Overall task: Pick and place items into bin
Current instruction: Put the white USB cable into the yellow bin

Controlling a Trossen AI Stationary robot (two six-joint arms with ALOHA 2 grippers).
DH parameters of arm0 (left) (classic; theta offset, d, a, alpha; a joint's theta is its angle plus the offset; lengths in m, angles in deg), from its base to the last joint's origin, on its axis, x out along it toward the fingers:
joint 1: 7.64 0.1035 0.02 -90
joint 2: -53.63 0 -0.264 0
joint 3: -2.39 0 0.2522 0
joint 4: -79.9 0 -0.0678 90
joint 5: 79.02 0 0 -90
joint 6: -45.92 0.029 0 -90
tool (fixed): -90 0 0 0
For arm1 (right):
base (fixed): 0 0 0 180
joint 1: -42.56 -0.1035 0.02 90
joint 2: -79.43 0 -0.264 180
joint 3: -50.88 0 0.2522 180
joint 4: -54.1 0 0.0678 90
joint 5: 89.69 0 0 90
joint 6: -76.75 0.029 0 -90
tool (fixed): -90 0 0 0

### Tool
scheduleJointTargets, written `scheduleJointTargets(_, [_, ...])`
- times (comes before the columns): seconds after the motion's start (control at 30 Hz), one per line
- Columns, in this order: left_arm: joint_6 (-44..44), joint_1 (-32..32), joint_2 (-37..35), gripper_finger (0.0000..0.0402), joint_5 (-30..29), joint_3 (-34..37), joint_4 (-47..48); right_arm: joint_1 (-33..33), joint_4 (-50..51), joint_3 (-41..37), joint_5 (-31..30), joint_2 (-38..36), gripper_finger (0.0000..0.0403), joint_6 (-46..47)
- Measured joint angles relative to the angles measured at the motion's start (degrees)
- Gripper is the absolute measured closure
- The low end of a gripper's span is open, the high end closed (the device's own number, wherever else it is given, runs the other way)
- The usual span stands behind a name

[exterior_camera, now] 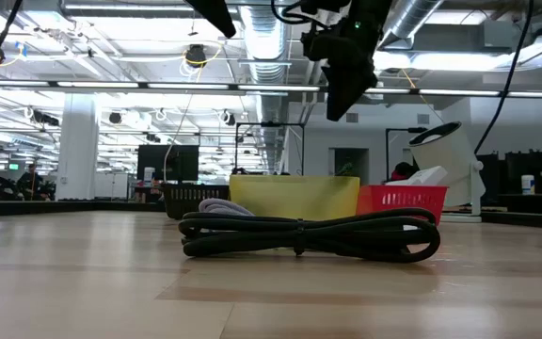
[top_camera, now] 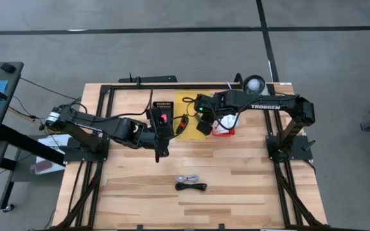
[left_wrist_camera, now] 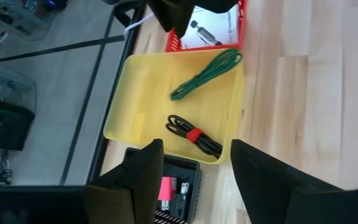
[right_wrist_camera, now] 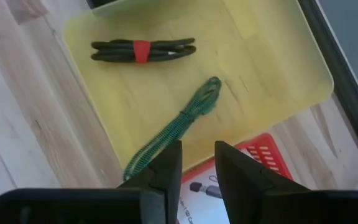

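Observation:
The yellow bin (top_camera: pixel 186 102) stands at the table's far middle. A coiled black cable with a red tie (left_wrist_camera: pixel 194 137) and a green cable (left_wrist_camera: pixel 205 74) lie on its floor. Another coiled black cable (top_camera: pixel 191 187) and a small grey cable (top_camera: pixel 186 178) rest flat on the near table; the low view shows the black cable (exterior_camera: pixel 309 235) up close. My left gripper (left_wrist_camera: pixel 197 168) hovers open and empty by the bin's left side. My right gripper (right_wrist_camera: pixel 197 165) hangs above the bin's right edge, fingers slightly apart, holding nothing.
A black tray (top_camera: pixel 162 109) with a pink piece (top_camera: pixel 164 117) sits left of the yellow bin. A red basket (top_camera: pixel 223 128) holding a white packet stands to its right. A white round object (top_camera: pixel 254 83) is at the far edge. Bare wood lies around the near cables.

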Motion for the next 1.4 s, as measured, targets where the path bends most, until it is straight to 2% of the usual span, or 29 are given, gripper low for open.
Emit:
scheduleJointTargets(0.23, [-0.5,0.0,0.0,0.0221,0.9,0.0,0.9,-2.2,0.5,0.0,0.1,0.0,0.0311,-0.5])
scheduleJointTargets(0.47, [-4.6,-0.1,0.9,0.0221,0.3,0.1,2.9,-9.3,6.8,0.0,0.1,0.0,0.0310,-0.3])
scheduleJointTargets(0.57, [-6.3,-1.2,1.5,0.0221,-2.4,2.2,1.4,-13.6,8.0,0.0,-0.1,0.0,0.0310,1.4])
scheduleJointTargets(0.77, [-11.8,-4.6,1.5,0.0221,-9.7,11.7,-3.2,-22.6,7.2,0.0,-3.0,0.0,0.0310,4.5])
scheduleJointTargets(0.9, [-13.7,-6.2,0.4,0.0221,-9.8,18.1,-11.9,-27.7,7.3,0.0,-6.9,0.0,0.0310,7.0])
scheduleJointTargets(1.03, [-8.8,-7.1,-1.4,0.0221,-5.5,25.7,-28.1,-32.3,7.3,0.0,-10.9,0.0,0.0310,10.6])
scheduleJointTargets(1.23, [0.8,-6.4,-4.8,0.0221,6.7,36.0,-54.3,-38.6,7.5,-1.1,-17.5,0.0,0.0310,16.5])
scheduleJointTargets(1.4, [5.0,-5.4,-5.4,0.0221,16.1,43.0,-67.8,-44.5,9.6,-6.6,-27.1,0.0,0.0310,26.1])
